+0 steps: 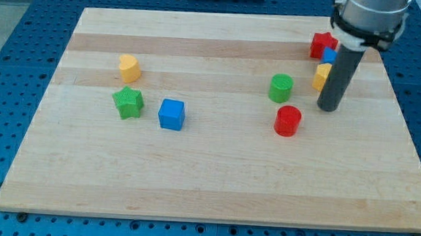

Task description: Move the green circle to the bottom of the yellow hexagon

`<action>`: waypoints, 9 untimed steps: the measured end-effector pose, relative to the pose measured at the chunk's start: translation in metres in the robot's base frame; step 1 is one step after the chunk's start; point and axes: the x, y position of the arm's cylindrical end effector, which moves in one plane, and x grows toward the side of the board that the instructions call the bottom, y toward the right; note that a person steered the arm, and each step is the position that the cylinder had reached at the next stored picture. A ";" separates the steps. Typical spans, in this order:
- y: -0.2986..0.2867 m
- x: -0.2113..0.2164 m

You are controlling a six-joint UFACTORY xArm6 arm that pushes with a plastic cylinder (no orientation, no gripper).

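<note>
The green circle (280, 88) stands right of the board's middle. The yellow hexagon (129, 68) stands just up and right of the green circle, in the upper part of the board. My tip (328, 108) rests on the board a short way to the right of the green circle, apart from it, and just up and right of a red circle (287, 120).
A green star (128, 102) sits just below a yellow heart, with a blue cube (171, 114) to its right. Behind the rod at the upper right are a red star (322, 44), a small blue block (329, 56) and the yellow hexagon (321, 76), partly hidden.
</note>
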 end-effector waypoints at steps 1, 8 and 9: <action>-0.020 0.010; -0.090 -0.043; -0.075 -0.043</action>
